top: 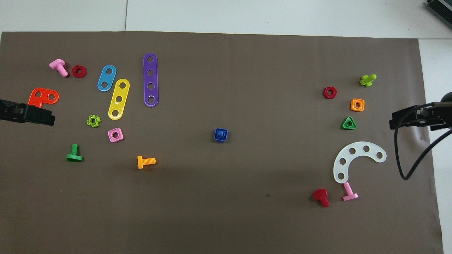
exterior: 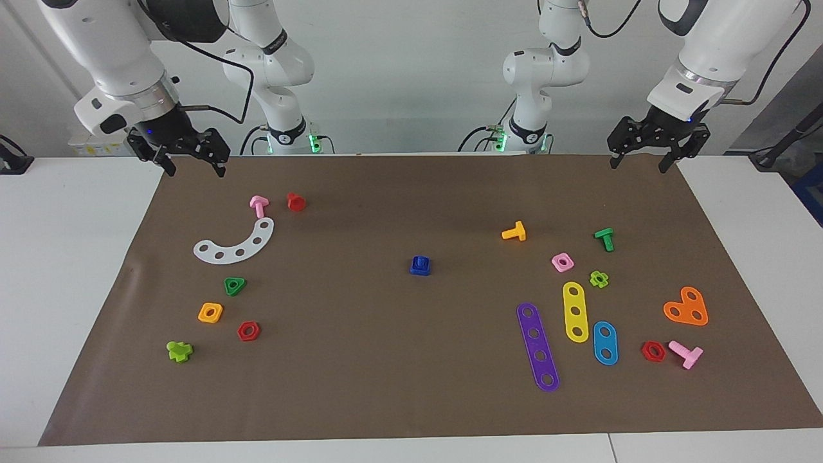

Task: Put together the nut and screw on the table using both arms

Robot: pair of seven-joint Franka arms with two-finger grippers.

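The dark blue square nut [exterior: 415, 269] [top: 216, 131] lies in the middle of the brown mat [exterior: 411, 386] on the white table [exterior: 64, 289]. The dark blue screw [exterior: 420, 261] [top: 220, 134] sits in its centre hole, so the two form one piece. My left gripper [exterior: 636, 166] [top: 39, 118] is open and empty, raised over the mat's edge at the left arm's end. My right gripper [exterior: 195, 171] [top: 399, 121] is open and empty, raised over the mat's edge at the right arm's end. Both are well away from the blue piece.
Toward the left arm's end lie an orange bolt [exterior: 514, 232], pink nut [exterior: 562, 262], green bolt [exterior: 604, 238] and purple [exterior: 537, 346], yellow and blue strips. Toward the right arm's end lie a white curved strip [exterior: 236, 245], green triangular nut [exterior: 235, 285] and orange nut [exterior: 210, 312].
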